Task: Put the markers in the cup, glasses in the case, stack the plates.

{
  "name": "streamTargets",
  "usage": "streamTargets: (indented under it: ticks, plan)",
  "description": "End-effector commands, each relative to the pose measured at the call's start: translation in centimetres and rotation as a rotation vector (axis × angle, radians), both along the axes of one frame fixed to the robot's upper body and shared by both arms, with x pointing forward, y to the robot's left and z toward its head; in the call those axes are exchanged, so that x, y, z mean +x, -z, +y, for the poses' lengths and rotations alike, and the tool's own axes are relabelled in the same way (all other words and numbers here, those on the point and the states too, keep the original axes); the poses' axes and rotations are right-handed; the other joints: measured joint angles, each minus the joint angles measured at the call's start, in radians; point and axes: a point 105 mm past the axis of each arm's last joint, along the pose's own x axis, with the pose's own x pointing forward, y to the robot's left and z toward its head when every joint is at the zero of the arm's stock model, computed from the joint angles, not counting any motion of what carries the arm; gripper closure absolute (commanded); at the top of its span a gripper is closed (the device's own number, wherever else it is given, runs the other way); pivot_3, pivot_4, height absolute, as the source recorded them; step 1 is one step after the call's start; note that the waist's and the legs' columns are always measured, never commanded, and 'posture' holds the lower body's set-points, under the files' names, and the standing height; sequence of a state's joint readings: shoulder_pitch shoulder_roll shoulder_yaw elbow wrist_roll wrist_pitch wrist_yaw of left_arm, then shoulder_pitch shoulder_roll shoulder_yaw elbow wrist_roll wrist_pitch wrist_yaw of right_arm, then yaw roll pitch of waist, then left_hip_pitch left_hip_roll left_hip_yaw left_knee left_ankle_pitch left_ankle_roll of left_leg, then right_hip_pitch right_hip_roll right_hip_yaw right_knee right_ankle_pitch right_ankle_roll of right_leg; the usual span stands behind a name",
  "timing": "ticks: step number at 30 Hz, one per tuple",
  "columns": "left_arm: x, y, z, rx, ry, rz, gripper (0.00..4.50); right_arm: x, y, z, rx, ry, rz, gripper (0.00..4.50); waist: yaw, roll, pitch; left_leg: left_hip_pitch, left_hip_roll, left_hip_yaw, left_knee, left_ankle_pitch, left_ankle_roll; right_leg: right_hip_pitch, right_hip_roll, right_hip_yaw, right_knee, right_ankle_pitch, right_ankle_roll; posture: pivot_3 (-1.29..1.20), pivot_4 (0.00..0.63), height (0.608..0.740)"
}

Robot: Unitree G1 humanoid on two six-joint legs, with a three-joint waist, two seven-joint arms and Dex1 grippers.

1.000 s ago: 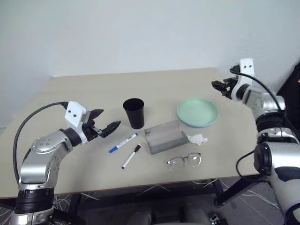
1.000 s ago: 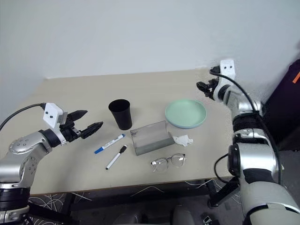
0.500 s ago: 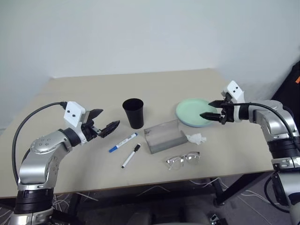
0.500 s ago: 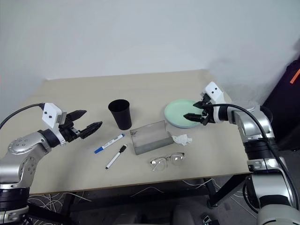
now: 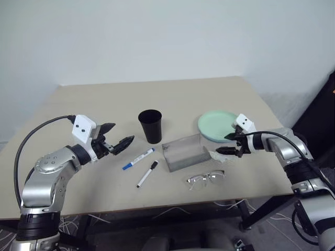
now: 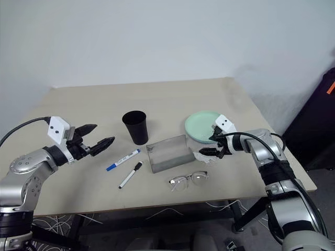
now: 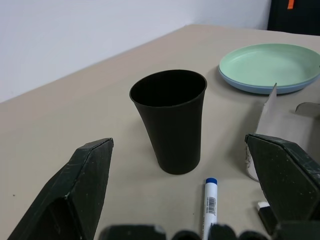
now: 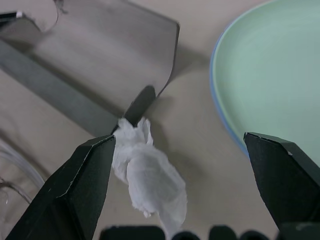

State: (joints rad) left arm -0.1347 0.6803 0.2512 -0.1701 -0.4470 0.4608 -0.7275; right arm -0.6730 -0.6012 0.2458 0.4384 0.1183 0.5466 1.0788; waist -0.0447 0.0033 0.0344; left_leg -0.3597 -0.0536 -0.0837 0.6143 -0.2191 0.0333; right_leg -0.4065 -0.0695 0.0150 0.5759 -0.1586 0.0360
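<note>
A black cup (image 5: 150,125) stands upright mid-table. In front of it lie two markers, one blue-capped (image 5: 138,158) and one black-capped (image 5: 146,174). The grey case (image 5: 184,152) sits open to their right, and the glasses (image 5: 205,179) lie in front of it. A mint green plate (image 5: 219,125) rests on the light blue plate (image 7: 260,89), whose rim shows beneath. My left gripper (image 5: 123,132) hovers open left of the cup and markers, holding nothing. Open and empty, my right gripper (image 5: 226,144) hangs low over a crumpled white tissue (image 8: 150,175) between the case and the plates.
The tan table (image 5: 94,104) has bare room at its back and left. Its front edge runs just below the glasses. A dark object (image 5: 324,104) stands off the table at far right.
My right arm has come down from high at the table's right edge, moving left, to just over the tissue. Its fingers have spread wider. The left arm has stayed still.
</note>
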Motion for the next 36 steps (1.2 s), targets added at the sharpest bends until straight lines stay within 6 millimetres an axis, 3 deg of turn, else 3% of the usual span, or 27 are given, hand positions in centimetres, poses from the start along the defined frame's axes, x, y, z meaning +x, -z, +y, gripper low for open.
streamTargets:
  ticks: [1,11,24,29,36]
  plan:
    - [-0.2,-1.6,-0.1,0.009,0.002,-0.061,0.0,-0.1,0.1,0.2,-0.026,-0.035,-0.027,0.05,0.0,0.0,0.0,0.0,0.0,0.0,0.0,0.0,0.0,0.0,0.0,0.0,0.0,0.0,0.0,0.0,0.0,0.727]
    - [-0.3,-1.7,0.0,0.013,-0.005,-0.062,0.0,-0.3,1.6,0.4,-0.063,-0.055,-0.032,0.05,-0.001,0.0,0.0,0.001,-0.001,0.0,0.0,0.0,0.0,0.0,0.001,0.0,0.0,0.0,0.0,0.0,0.0,0.727]
    - [-0.3,-1.7,-0.2,0.017,0.004,-0.062,0.0,-0.6,0.9,1.1,-0.114,-0.156,-0.107,4.45,-0.001,0.0,0.0,0.001,-0.002,0.0,0.0,0.0,0.0,0.0,0.0,0.0,0.001,0.0,0.0,0.0,0.0,0.727]
    - [-0.2,-1.7,-0.3,0.015,0.007,-0.064,0.0,0.2,-1.1,1.1,-0.111,-0.158,-0.16,4.48,0.0,0.0,0.0,0.001,-0.002,0.0,0.0,0.0,0.0,0.0,0.0,0.0,0.001,0.0,0.0,0.0,0.0,0.727]
    - [0.0,-1.8,-0.4,0.016,0.012,-0.068,0.0,3.5,-6.8,1.3,-0.034,-0.065,-0.304,4.48,-0.001,0.0,0.0,0.001,-0.002,0.0,0.0,0.0,0.0,0.0,0.001,0.0,0.001,0.0,0.0,0.0,0.0,0.727]
